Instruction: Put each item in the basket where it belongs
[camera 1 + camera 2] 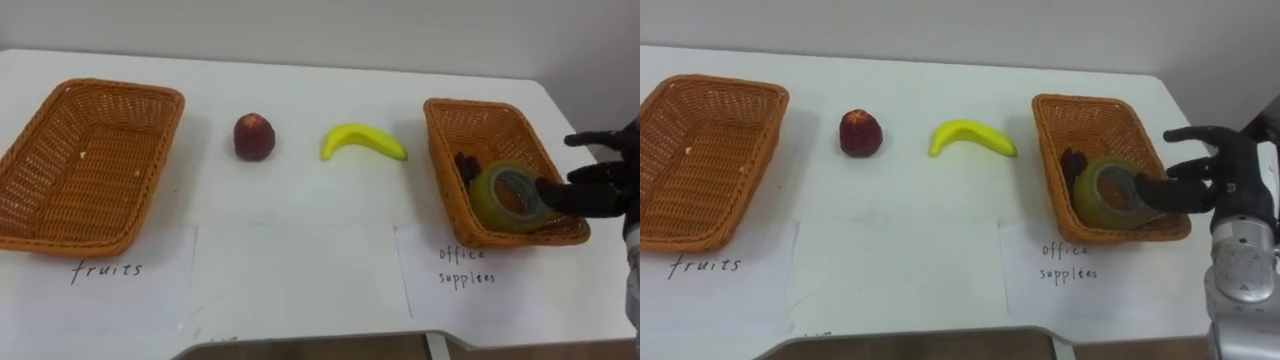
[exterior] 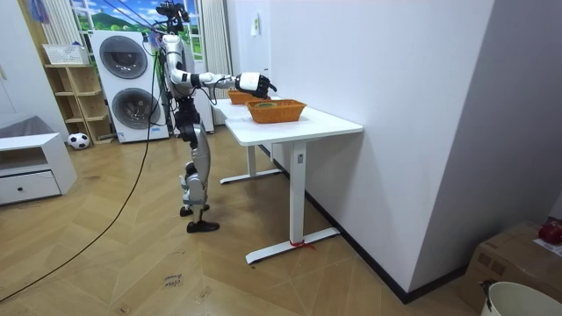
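Note:
A yellow-green tape roll (image 1: 505, 197) leans on edge in the near end of the wicker basket (image 1: 470, 104) labelled office supplies, beside a small dark item (image 1: 466, 165). My right hand (image 1: 600, 185) is open at the basket's right rim, fingers spread, its thumb reaching over the roll. On the white table between the baskets lie a yellow banana (image 1: 362, 141) and a dark red apple (image 1: 254, 136). The fruits basket (image 1: 100, 92) on the left holds nothing. In the room view I stand at the table's long side with the right hand (image 2: 253, 82) stretched over the nearer basket (image 2: 277, 111).
Paper labels lie in front of each basket: fruits (image 1: 108, 270) and office supplies (image 1: 465, 265). The table's near edge (image 1: 320, 345) runs along the bottom, its right edge just past my right hand. A wall stands behind the table.

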You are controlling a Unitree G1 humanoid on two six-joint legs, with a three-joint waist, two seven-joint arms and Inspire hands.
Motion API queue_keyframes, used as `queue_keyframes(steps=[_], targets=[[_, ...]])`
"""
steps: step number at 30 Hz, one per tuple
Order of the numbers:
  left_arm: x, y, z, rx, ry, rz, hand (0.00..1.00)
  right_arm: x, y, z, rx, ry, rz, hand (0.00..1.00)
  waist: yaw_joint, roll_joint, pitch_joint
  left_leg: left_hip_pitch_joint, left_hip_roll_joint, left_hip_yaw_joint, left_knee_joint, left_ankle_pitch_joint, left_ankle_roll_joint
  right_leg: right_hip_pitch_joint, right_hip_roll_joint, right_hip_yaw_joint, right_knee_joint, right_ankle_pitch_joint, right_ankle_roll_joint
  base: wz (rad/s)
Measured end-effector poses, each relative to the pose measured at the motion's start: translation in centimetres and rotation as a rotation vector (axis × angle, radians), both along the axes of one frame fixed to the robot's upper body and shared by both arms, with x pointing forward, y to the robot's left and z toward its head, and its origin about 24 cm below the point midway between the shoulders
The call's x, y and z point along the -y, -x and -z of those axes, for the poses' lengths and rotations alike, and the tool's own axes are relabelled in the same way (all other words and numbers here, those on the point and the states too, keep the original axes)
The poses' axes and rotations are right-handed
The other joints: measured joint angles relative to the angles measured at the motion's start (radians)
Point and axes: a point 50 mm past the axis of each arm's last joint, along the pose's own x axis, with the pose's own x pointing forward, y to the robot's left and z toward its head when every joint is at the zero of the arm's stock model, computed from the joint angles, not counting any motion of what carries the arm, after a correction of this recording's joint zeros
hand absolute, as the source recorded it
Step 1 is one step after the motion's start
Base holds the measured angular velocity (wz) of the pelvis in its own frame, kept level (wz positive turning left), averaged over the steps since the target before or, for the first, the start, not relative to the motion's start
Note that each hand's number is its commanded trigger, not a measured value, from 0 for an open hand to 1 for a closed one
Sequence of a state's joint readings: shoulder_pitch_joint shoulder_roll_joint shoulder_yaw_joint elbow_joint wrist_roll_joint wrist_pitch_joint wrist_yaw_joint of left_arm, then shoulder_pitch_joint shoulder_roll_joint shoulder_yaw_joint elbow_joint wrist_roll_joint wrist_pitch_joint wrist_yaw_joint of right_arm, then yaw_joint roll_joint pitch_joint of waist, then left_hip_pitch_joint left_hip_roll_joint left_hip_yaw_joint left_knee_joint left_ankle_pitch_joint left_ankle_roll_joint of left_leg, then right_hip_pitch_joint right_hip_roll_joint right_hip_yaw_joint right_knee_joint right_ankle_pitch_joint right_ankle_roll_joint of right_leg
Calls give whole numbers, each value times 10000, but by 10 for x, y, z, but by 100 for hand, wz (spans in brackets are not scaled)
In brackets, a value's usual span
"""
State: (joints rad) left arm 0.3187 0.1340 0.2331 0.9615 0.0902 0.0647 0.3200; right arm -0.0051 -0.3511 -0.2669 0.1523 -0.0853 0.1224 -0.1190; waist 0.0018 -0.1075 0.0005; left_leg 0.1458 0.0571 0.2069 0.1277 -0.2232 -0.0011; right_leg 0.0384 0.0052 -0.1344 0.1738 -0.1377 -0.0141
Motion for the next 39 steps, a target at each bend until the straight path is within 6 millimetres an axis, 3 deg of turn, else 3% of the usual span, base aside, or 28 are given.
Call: queue_keyframes(steps=[25,34,39], targets=[[-1,-2,-1,23,-256,-29,0,-1,-3,-3,109,20,-39,0,31,86,15,5,15,-27,8,-3,-2,-45,-40,-15,124,0,-1,0],[-1,-20,-1,458,-229,153,0,-12,-24,-33,1302,222,-534,0,25,54,0,-19,2,-56,39,1,-1,-36,-111,-59,136,-2,1,0],[0,-23,-1,553,-201,230,0,-13,-34,-54,1946,541,-741,0,62,-109,-13,-76,-8,-64,40,1,0,-39,-172,-177,118,-25,37,5]])
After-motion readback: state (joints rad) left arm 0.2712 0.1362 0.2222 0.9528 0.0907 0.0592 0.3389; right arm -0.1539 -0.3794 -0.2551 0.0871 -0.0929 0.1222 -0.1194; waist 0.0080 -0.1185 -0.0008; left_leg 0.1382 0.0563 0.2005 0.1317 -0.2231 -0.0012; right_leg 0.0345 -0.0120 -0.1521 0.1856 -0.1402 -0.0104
